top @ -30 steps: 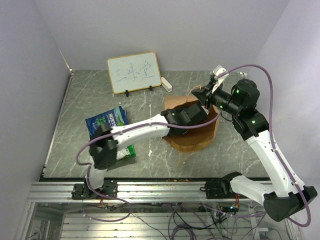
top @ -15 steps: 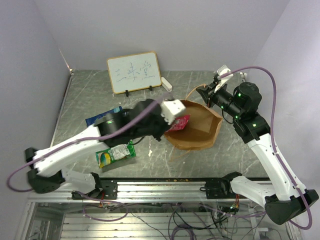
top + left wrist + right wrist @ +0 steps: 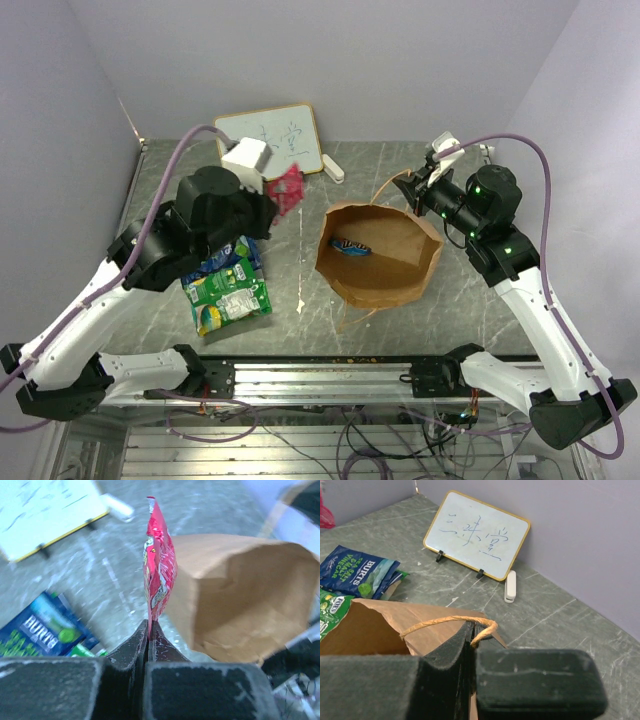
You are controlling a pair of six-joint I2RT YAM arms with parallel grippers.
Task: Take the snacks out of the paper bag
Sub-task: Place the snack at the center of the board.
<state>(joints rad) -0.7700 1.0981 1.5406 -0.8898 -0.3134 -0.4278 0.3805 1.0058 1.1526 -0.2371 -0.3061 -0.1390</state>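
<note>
Left gripper (image 3: pixel 148 630) is pinched right down on the bottom edge of the red-pink packet (image 3: pixel 159 575). The packet stands on edge above the fingertips, up in the air and left of the paper bag (image 3: pixel 385 285). From overhead it shows against the lower right corner of the whiteboard (image 3: pixel 291 133), the fingers themselves are hidden under the wrist housing, and the arm covers the board's left half. Over on the right, the right gripper (image 3: pixel 471 630) is closed on the bag's twisted handle (image 3: pixel 449 623) at the far right rim, with the bag's mouth gaping toward the overhead camera; the wrist view cuts off most of the bag. Down inside, one blue snack (image 3: pixel 350 246) lies near the left wall, its label too small to read, and whether anything sits beneath it I cannot tell. On the table (image 3: pixel 480 330), the Burts packet (image 3: pixel 360 572) is half buried under the left arm from above, with the green packet (image 3: pixel 232 300) touching it on the near side. The second handle (image 3: pixel 356 316) droops from the bag's near lip toward the front rail. Bare stone shows between the packets and the bag, and again from the bag's right side to the wall. A small white block (image 3: pixel 332 168) lies just beside the board's right end.
</note>
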